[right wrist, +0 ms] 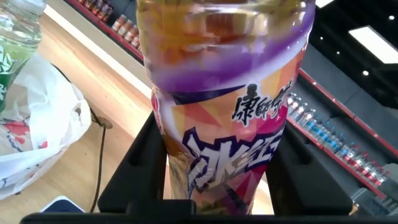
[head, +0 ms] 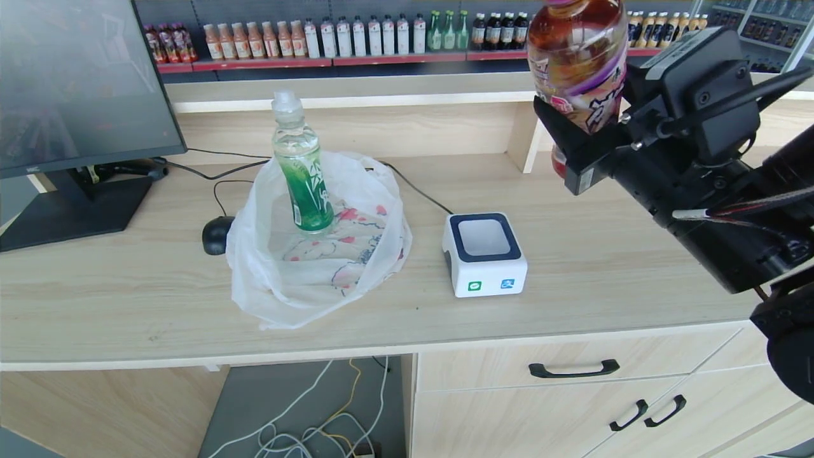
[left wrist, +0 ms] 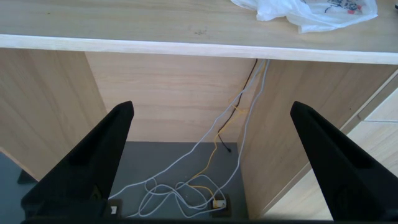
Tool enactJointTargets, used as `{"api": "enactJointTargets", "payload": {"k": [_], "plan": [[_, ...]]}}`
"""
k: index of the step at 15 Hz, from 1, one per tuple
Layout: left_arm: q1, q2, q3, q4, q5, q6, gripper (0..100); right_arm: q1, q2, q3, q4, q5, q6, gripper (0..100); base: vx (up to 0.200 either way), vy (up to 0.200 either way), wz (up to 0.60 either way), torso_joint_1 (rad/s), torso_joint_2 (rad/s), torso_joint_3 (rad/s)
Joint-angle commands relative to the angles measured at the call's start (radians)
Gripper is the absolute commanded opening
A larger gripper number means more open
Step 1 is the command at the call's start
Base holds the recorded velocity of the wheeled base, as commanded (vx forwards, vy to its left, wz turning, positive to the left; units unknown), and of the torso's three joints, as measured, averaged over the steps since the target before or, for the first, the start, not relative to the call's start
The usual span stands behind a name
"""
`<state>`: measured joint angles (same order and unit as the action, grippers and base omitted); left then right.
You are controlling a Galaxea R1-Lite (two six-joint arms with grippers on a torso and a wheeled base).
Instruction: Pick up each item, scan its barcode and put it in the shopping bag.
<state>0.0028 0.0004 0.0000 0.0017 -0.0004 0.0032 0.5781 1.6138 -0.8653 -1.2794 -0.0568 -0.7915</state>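
In the head view, our right gripper point(head: 588, 127) is raised at the far right of the scene, clamped on the tea bottle point(head: 575, 57), which stands upright between its fingers, well above the counter point(head: 604, 254). Near the middle of the counter sits the white shopping bag point(head: 375, 242), open at the top, with a green bottle point(head: 305, 178) upright inside it. Just right of the bag is the white scanner point(head: 484, 254), its dark-framed window facing up. A black mouse point(head: 216, 235) lies against the bag's left side, and a monitor point(head: 76, 76) stands at the far left. A shelf of bottles point(head: 356, 35) runs along the far wall, and drawers with black handles point(head: 573, 369) sit under the counter's right part.

In the left wrist view, our left gripper point(left wrist: 211, 168) hangs in front of the near edge of the counter point(left wrist: 124, 22), slightly above its top, with its black fingers point(left wrist: 93, 168) spread wide apart and nothing between them. Loose cables point(left wrist: 199, 186) lie on the floor beneath the counter. A corner of the shopping bag point(left wrist: 311, 12) shows on the countertop.

In the right wrist view, we see the tea bottle point(right wrist: 230, 93) up close, gripped on both sides of its label by the right gripper point(right wrist: 217, 180). Beyond it lie the shopping bag point(right wrist: 43, 124) with the green bottle point(right wrist: 15, 31), and a corner of the scanner point(right wrist: 59, 205).
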Motion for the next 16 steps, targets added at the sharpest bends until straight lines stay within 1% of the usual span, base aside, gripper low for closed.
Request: {"api": "enactJointTargets", "payload": {"k": [1, 3, 4, 5, 6, 8, 10, 11, 14, 16], "plan": [[0.0, 0.0, 0.0, 0.0, 0.0, 0.0, 100, -0.026, -0.031, 0.035, -0.005, -0.001, 0.083, 0, 0.0, 0.0, 0.0, 0.0, 0.0, 0.0], [-0.001, 0.0, 0.0, 0.0, -0.001, 0.006, 100, -0.046, -0.034, 0.04, -0.011, -0.005, 0.259, 0, 0.0, 0.0, 0.0, 0.0, 0.0, 0.0], [-0.001, 0.0, 0.0, 0.0, 0.0, 0.003, 100, -0.086, -0.038, 0.051, -0.026, -0.029, 0.322, 0, 0.0, 0.0, 0.0, 0.0, 0.0, 0.0], [-0.001, 0.0, 0.0, 0.0, -0.001, 0.003, 100, -0.104, -0.04, 0.062, -0.04, -0.049, 0.36, 0, 0.0, 0.0, 0.0, 0.0, 0.0, 0.0], [-0.001, 0.0, 0.0, 0.0, -0.001, 0.003, 100, -0.127, -0.04, 0.086, -0.055, -0.072, 0.454, 0, 0.0, 0.0, 0.0, 0.0, 0.0, 0.0], [-0.001, 0.0, 0.0, 0.0, 0.0, 0.003, 100, -0.127, -0.034, 0.115, -0.084, -0.069, 0.5, 0, 0.0, 0.0, 0.0, 0.0, 0.0, 0.0], [-0.001, 0.0, 0.0, 0.0, -0.001, 0.003, 100, -0.129, 0.0, 0.12, -0.146, -0.071, 0.535, 0, 0.0, 0.0, 0.0, 0.0, 0.0, 0.0], [-0.001, 0.0, 0.0, 0.0, 0.0, 0.001, 100, -0.129, 0.018, 0.12, -0.187, -0.071, 0.543, 0, 0.0, 0.0, 0.0, 0.0, 0.0, 0.0], [-0.001, 0.0, 0.0, 0.0, -0.001, 0.003, 100, -0.122, 0.06, 0.149, -0.255, -0.072, 0.561, 0, 0.0, 0.0, 0.0, 0.0, 0.0, 0.0], [-0.001, 0.0, 0.0, 0.0, -0.001, 0.003, 100, -0.122, 0.089, 0.164, -0.29, -0.071, 0.623, 0, 0.0, 0.0, 0.0, 0.0, 0.0, 0.0]]}}
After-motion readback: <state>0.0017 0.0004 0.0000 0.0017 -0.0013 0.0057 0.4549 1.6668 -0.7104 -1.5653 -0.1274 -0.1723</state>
